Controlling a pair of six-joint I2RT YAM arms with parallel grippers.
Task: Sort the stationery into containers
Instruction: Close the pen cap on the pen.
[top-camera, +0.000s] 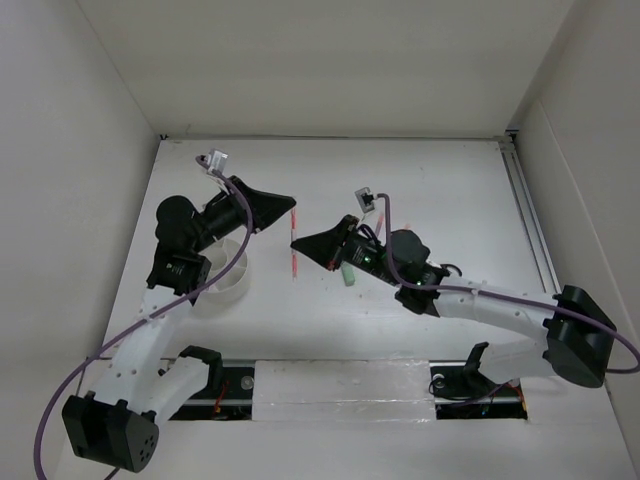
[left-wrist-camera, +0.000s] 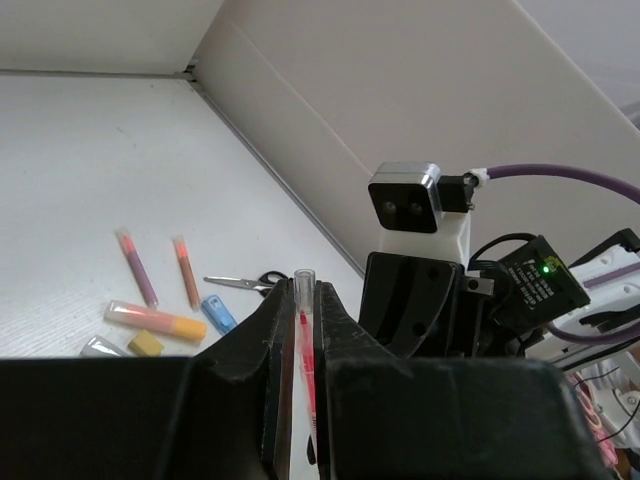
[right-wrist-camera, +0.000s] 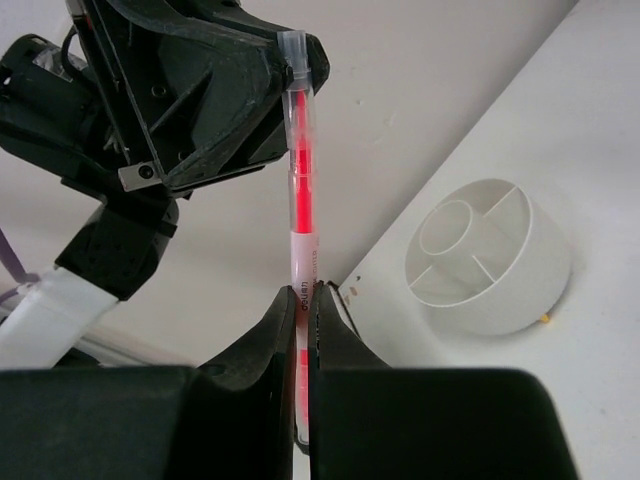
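Red pen (right-wrist-camera: 300, 170) pinched at once by the left claw (left-wrist-camera: 305, 296) (clear-tipped end) and the right claw (right-wrist-camera: 303, 300).

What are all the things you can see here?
red pen: 1, red and clear, in the air, gripped at one end and the middle
tub: 1, white, on the table by the left arm, looks empty
purple marker: 1, purple with pink tip, on the table
orange marker: 1, orange, next to the purple one
blue marker: 1, blue, stubby, near the scissors
long marker: 1, pink and yellow, by the yellow block
yellow block: 1, yellow, on the table
scissors: 1, black handles, on the table
green marker: 1, pale green, by the right arm
left fingers: 2, black, shut on the red pen
right fingers: 2, black, shut on the red pen
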